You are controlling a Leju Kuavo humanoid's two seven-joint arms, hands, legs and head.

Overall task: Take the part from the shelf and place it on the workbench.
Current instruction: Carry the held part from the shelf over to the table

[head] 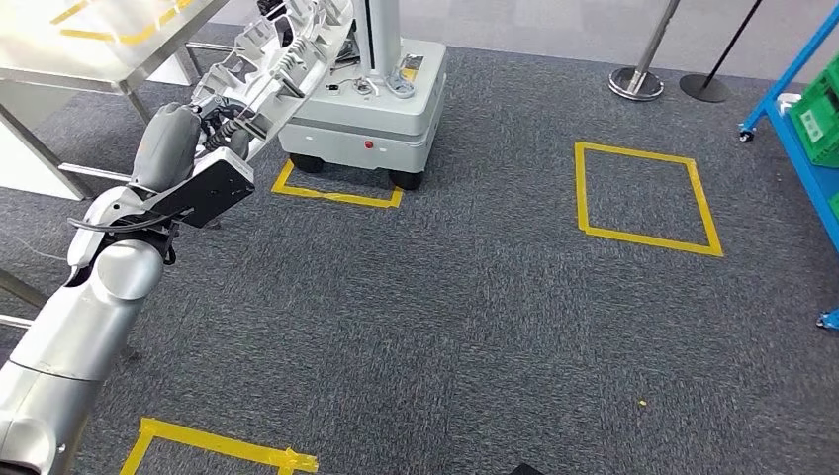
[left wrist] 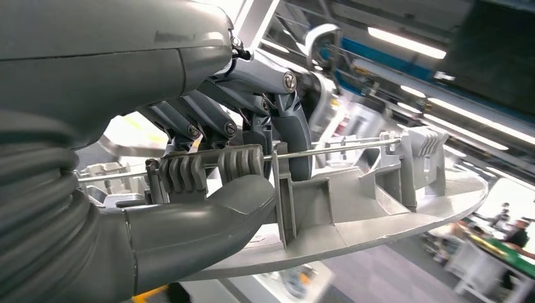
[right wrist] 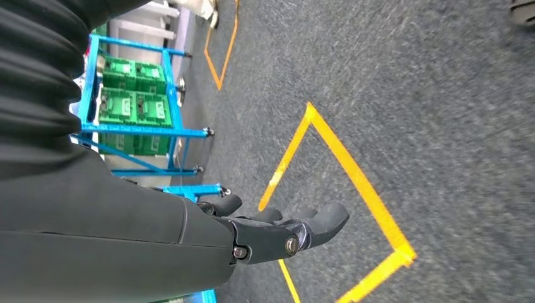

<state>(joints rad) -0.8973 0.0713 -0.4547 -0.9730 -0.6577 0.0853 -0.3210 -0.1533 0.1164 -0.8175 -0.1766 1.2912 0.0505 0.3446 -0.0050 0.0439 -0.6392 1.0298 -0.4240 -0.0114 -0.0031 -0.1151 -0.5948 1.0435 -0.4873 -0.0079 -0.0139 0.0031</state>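
1. So you've got the part [head: 282, 61] in the left hand [head: 213, 124], up around 10 o'clock in the head view, and the workbench [head: 94, 45] sits right behind it at about 11. The step now, I reckon, is carrying it over and setting it down on that steel top.
2. In the left wrist view the fingers [left wrist: 277, 120] wrap over a thin rod on the part while the thumb [left wrist: 208, 218] pushes up from below, so it's clamped on the part, not just resting. Keep that squeeze steady; the part is long and sticks out well past the hand, so I'd expect it to want to lever down.
3. Watch the far end of the part: it hangs over the white cart [head: 371, 104] at 12 o'clock. Swing slow so it doesn't clip the cart or the bench edge.
4. Pose-wise the left arm [head: 84, 307] reaches up and forward from 7 o'clock, with the wrist angled toward the bench.
5. The right hand [right wrist: 277, 230] hangs over the carpet near a yellow tape square [right wrist: 340, 183], fingers loosely apart, holding nothing. Leave it there.
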